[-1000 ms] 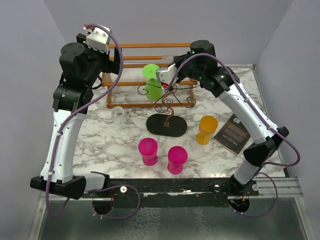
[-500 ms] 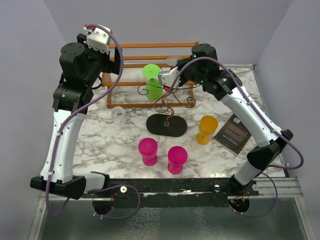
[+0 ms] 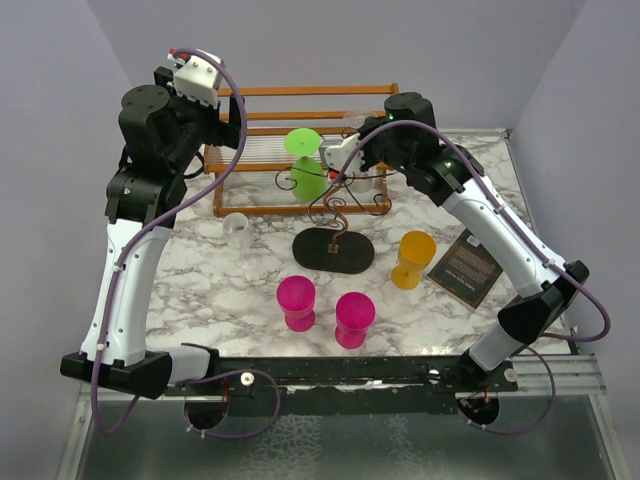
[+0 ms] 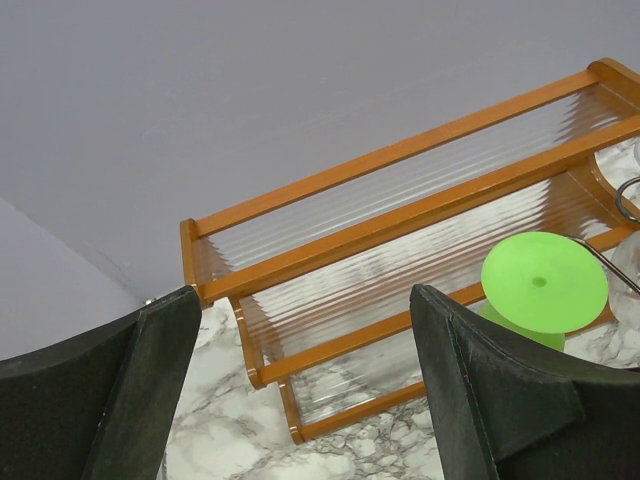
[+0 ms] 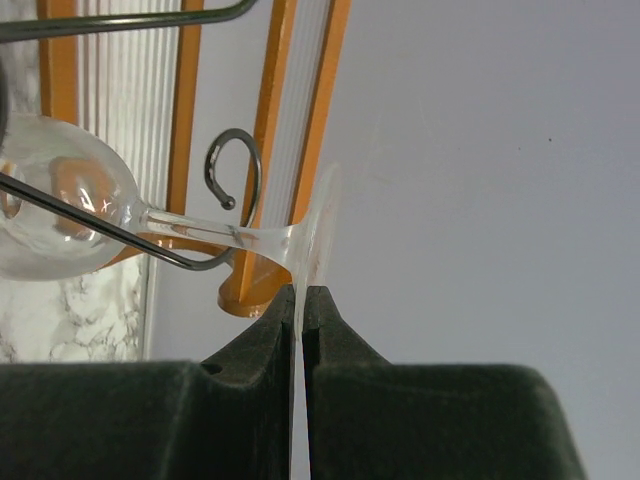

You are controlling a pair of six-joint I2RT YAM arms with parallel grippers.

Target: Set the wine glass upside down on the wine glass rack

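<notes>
Right fingers pinch the foot of the wine glass, closed narrow on its rim. From them we see the stem run straight out to the bowl, lying inside a curl of the wine glass rack near the surface's far edge. Left fingers gape wide, empty, by the far-left corner

Left arm rears up at 10 o'clock, left pincer agape; right arm stretches toward 12 o'clock, right pincer clamped closed.
</notes>
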